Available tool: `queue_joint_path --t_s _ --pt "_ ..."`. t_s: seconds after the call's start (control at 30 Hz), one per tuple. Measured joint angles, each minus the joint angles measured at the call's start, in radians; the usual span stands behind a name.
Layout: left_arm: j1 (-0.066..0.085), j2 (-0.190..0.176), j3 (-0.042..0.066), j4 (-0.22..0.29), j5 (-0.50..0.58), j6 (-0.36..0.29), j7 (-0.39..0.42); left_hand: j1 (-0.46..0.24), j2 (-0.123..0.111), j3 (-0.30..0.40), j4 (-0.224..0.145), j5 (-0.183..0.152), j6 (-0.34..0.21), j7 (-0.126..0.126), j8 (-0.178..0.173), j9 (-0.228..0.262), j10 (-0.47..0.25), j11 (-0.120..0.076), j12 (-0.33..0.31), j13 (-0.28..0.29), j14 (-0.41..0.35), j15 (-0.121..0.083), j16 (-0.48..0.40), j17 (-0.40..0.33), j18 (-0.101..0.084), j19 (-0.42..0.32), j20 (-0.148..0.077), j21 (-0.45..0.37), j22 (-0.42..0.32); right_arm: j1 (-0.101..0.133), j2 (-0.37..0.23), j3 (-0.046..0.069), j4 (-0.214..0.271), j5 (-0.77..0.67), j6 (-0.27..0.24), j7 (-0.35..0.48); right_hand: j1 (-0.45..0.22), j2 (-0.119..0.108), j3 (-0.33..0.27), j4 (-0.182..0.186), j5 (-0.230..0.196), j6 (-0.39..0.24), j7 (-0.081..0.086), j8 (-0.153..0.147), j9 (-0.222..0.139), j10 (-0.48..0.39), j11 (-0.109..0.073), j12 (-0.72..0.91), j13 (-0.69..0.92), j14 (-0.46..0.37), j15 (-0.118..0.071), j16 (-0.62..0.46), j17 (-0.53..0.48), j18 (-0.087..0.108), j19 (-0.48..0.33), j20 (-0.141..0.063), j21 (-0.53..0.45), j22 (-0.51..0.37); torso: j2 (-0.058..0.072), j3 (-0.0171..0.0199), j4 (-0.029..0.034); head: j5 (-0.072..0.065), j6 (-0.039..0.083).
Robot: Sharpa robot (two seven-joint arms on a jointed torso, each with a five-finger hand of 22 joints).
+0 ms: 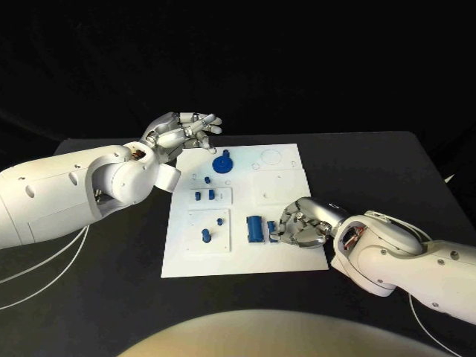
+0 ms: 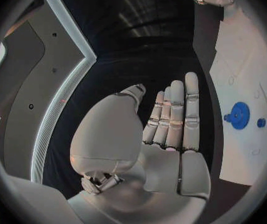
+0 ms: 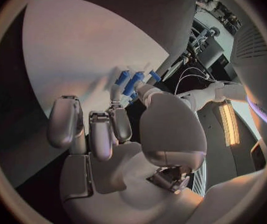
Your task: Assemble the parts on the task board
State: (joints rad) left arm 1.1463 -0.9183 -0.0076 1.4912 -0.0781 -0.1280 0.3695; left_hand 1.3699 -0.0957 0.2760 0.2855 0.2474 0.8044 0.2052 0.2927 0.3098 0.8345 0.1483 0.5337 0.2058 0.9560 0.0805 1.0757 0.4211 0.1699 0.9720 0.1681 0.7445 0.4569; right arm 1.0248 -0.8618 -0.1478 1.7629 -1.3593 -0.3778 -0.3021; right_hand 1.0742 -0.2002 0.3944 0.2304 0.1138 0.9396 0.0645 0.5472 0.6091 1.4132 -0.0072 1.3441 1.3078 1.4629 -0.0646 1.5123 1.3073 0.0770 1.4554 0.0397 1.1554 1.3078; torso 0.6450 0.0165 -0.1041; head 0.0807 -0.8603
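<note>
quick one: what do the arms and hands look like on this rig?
Two bulky glossy white arms, the left arm and right arm, with rounded shells and dark seams at the joints. Each ends in a silver, segmented metallic hand: left hand, right hand. Thin white cables trail beside the left arm.

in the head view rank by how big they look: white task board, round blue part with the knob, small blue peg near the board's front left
1. White task board
2. Round blue part with the knob
3. Small blue peg

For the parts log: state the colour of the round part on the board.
Blue; the round part shows best in the left wrist view.
</note>
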Motion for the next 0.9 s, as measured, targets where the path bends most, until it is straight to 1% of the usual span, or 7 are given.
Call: queue_joint_path --t_s 0.3,0.37,0.47,0.53,0.63,0.73,0.9 --pt "0.0 0.0 0.0 0.0 0.0 0.0 0.0 0.0 0.0 0.0 0.0 0.0 0.0 0.0 0.0 0.0 0.0 0.0 0.0 0.0 0.0 0.0 0.0 0.0 0.0 0.0 0.0 0.0 0.0 -0.003 0.008 0.0 -0.009 -0.012 0.004 -0.004 0.016 0.016 0.0 0.0 0.0 0.0 0.0 0.0 0.0 0.0 0.0 0.0 0.0 0.0 0.0 0.0 0.0 0.0 0.0 0.0 0.0 0.0 0.0 0.0 0.0008 -0.001 0.002" --pt "0.0 0.0 0.0 0.0 0.0 0.001 0.0 0.0 0.0 0.0 0.0 0.0 0.0 0.0 0.0 0.0 0.0 0.0 0.0 0.0 0.0 0.0 0.0 0.0 0.0 0.0 0.0 0.0 0.0 -0.004 0.013 0.0 -0.015 -0.015 0.004 -0.007 0.016 0.016 0.0 0.0 0.0 0.0 0.0 0.0 0.0 0.0 0.0 0.0 0.0 0.0 0.0 0.0 0.0 0.0 0.0 0.0 0.0 0.0 0.0 0.0003 0.0007 -0.001 0.002" --pt "0.0 0.001 0.0 0.0 0.0 0.001 0.0 0.0 0.0 0.0 0.0 0.0 0.0 0.0 0.0 0.0 0.0 0.0 0.0 0.0 0.0 0.0 0.0 0.0 0.0 0.0 0.0 0.0 0.0 -0.007 0.02 0.0 -0.027 -0.02 0.005 -0.011 0.023 0.023 0.0 0.0 0.0 0.0 0.0 0.0 0.0 0.0 0.0 0.0 0.0 0.0 0.0 0.0 0.0 0.0 0.0 0.0 0.0 0.0 0.0 0.0006 0.0011 -0.001 0.003" --pt "0.0 0.001 0.0 0.0 0.0 0.001 0.0 0.0 0.0 0.0 0.0 0.0 0.0 0.0 0.0 0.0 0.0 0.0 0.0 0.0 0.0 0.0 0.0 0.0 0.0 0.0 0.0 0.0 0.0 -0.009 0.026 0.0 -0.036 -0.024 0.007 -0.015 0.035 0.033 0.0 0.0 0.0 0.0 0.0 0.0 0.0 0.0 0.0 0.0 0.0 0.0 0.0 0.0 0.0 0.0 0.0 0.0 0.0 0.0 0.0 0.0012 0.0012 -0.001 0.003" --pt "0.0 0.001 0.0 0.0 0.0 0.001 0.0 0.0 0.0 0.0 0.0 0.0 0.0 0.0 0.0 0.0 0.0 0.0 0.0 0.0 0.0 0.0 0.0 0.0 0.0 0.0 0.0 0.0 0.0 -0.012 0.032 0.0 -0.044 -0.03 0.011 -0.019 0.045 0.029 -0.001 -0.007 0.0 0.0 0.0 0.0 0.0 0.0 0.0 0.0 0.0 0.0 0.0 0.0 0.0 0.0 0.0 0.0 0.0 0.0 0.0 0.0012 0.0018 0.0 0.002" --pt "0.0 0.001 0.0 0.0 0.0 0.001 0.0 0.0 0.0 0.0 0.0 0.0 0.0 0.0 0.0 0.0 0.0 0.0 0.0 0.0 0.0 0.0 0.0 0.0 0.0 0.0 0.0 0.0 0.0 -0.015 0.036 0.001 -0.049 -0.037 0.02 -0.022 0.076 0.025 -0.002 -0.026 0.0 0.0 0.0 0.0 -0.001 0.0 0.0 0.0 0.0 0.0 0.0 0.0 0.0 0.0 0.0 0.0 -0.004 0.0 0.0 0.0012 0.0017 0.001 0.0" --pt "0.0 0.0 0.0 0.0 0.0 0.002 0.0 0.0 0.0 0.0 0.0 0.0 0.0 0.0 0.0 0.0 0.0 0.0 0.0 0.0 0.0 0.0 0.0 0.0 0.0 0.0 0.0 0.0 0.0 -0.015 0.039 0.003 -0.049 -0.05 0.028 -0.022 0.111 0.022 0.0 -0.052 -0.027 0.0 0.0 0.0 -0.003 0.0 0.0 0.0 0.0 0.004 -0.004 0.0 0.0 0.0 0.0 0.0 -0.004 0.0 0.0 0.0007 0.0001 0.003 -0.002"
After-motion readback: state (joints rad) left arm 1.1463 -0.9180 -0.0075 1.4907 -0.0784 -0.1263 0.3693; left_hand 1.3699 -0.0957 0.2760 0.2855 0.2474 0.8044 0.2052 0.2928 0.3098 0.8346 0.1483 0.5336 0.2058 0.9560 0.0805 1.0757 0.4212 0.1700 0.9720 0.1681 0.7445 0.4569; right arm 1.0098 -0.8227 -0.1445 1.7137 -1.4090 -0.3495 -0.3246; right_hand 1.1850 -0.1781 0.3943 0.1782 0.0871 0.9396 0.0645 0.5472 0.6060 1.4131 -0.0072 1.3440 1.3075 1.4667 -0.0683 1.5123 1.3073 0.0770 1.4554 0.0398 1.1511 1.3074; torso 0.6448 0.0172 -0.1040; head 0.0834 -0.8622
